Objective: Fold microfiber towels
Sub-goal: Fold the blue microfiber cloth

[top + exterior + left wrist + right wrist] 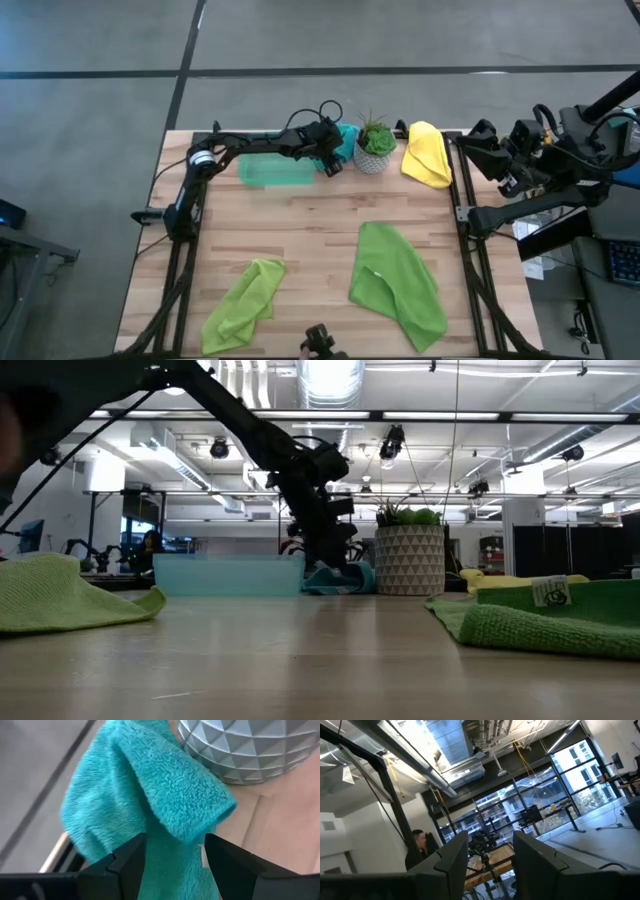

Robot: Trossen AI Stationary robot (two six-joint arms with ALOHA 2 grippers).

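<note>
A teal towel [347, 140] lies bunched at the table's far edge, against the potted plant [376, 145]. My left gripper [175, 865] is open and slants down over it; one finger stands on each side of a raised fold [192, 820] of the cloth. A yellow towel [428, 155] lies crumpled at the far right. Two lime green towels [245, 300] [398, 285] lie spread near the front edge. My right gripper [490, 855] is open, raised beyond the table's right edge, and points up into the room with nothing between its fingers. My left gripper comes at the teal towel slanting down from the table's left, its fingers [130, 862] astride a fold of the cloth [175, 850]. I cannot tell whether the fingers touch the cloth. The towel lies on the table, slack.
A see-through green tray [275, 170] stands at the far edge, left of the teal towel. The plant's faceted pot [240, 750] stands close beside my left gripper. Bare wood lies across the table's middle [300, 220].
</note>
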